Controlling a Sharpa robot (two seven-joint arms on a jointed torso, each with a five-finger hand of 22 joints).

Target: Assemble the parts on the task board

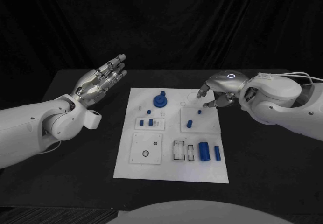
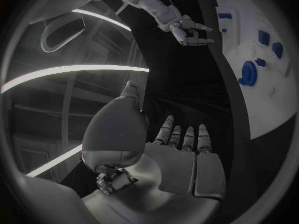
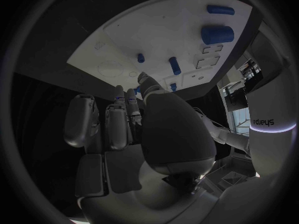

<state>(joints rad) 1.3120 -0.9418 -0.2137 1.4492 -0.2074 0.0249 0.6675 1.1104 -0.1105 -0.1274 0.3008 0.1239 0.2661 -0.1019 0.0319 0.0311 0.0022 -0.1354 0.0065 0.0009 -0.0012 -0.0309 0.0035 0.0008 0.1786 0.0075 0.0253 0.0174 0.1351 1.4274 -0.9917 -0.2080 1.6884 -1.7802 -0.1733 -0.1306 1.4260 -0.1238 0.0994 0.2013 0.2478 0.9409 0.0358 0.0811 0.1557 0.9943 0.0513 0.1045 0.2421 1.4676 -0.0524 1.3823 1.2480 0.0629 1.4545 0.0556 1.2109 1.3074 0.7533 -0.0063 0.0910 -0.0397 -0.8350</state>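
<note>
The flat white rectangular task board point(image 1: 172, 161) lies at the middle of the matte black table point(image 1: 269, 158), carrying small blue parts: a round stepped knob point(image 1: 160, 100) near its far edge, short pegs point(image 1: 190, 124) at mid-board, and two smooth cylinders point(image 1: 204, 152) lying near the right edge. The left robot hand point(image 1: 101, 81) is raised left of the board, off it, metallic fingers spread and straight, holding nothing. The right robot hand point(image 1: 216, 91) hovers over the board's far right corner, fingers loosely bent downward and apart, nothing in its grasp.
</note>
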